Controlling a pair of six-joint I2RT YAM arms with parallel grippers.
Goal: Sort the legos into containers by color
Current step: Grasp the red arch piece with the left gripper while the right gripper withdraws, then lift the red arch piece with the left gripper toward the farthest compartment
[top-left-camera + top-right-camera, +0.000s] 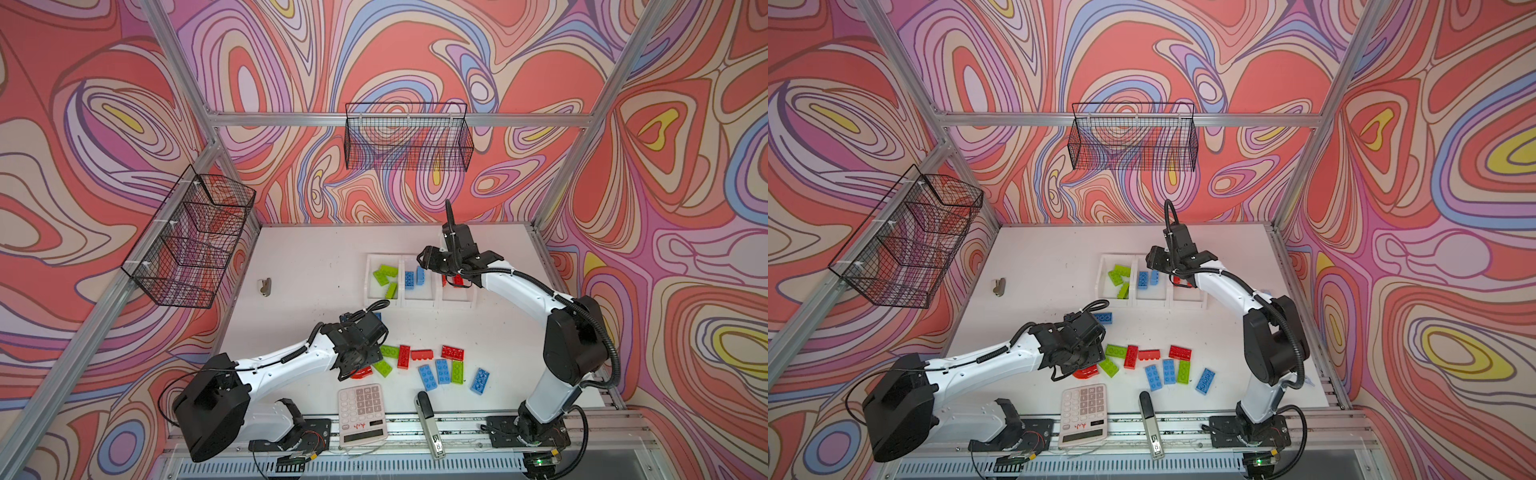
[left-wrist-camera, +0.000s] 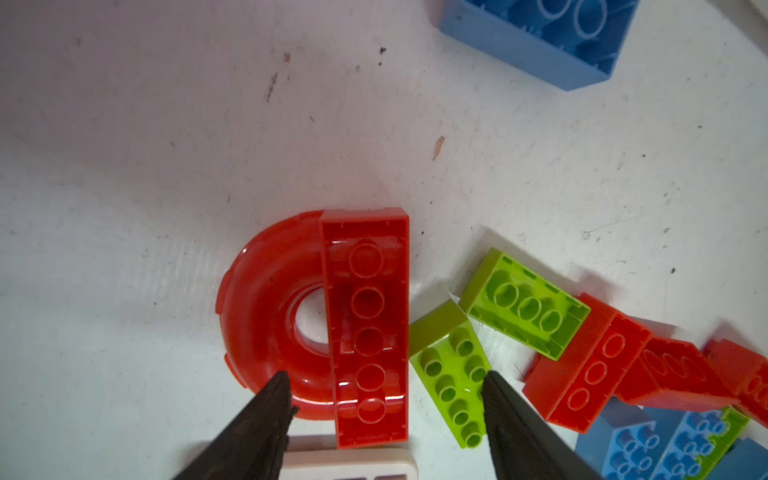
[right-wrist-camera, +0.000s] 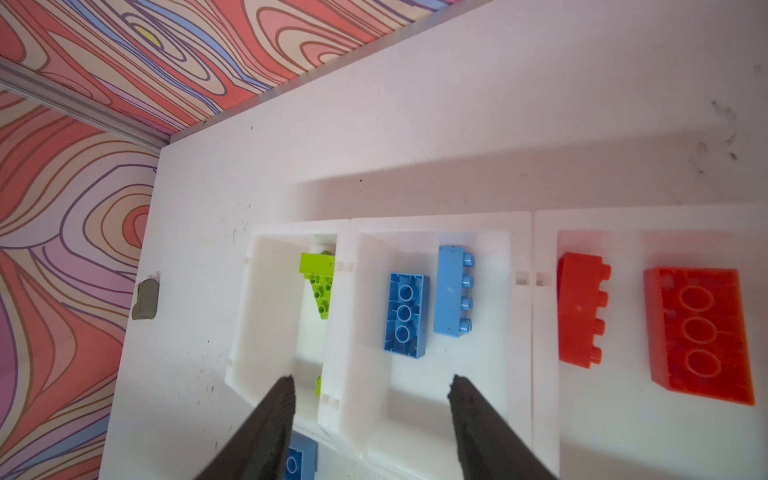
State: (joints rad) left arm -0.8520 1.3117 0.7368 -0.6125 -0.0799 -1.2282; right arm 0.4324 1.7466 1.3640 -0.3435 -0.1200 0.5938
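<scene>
White table (image 1: 316, 266), scuffed, boxed in by swirl-patterned walls (image 1: 415, 54). Two black wire baskets (image 1: 407, 141) hang on them.

Containers (image 1: 401, 286): three white bins in a row, near the centre in both top views. Left bin holds green bricks (image 1: 384, 278), middle bin blue bricks (image 1: 414, 277). From above the right arm (image 1: 515, 286) covers most of the third bin. Only the right wrist view shows its two red bricks (image 3: 698, 332) plainly.

Loose legos (image 1: 432, 365): red, blue and green mixed, scattered at lower centre between the arms. Calculator (image 1: 362, 413) and stapler (image 1: 428, 424) lie below them near the bottom edge.

Red arch (image 2: 270, 316): from above, only a red sliver under the left arm. The left wrist view shows it whole, D-shaped with a hole through it, and a green brick (image 2: 453, 374) just beside it.

Left pincer (image 2: 384, 374): spread wide, grasping nothing. One fingertip sits over the arch's curve, the other over the green brick; contact cannot be told.

Right pincer (image 3: 372, 378): parted, empty, hanging above the bins, its tips seen against the green and blue ones.
</scene>
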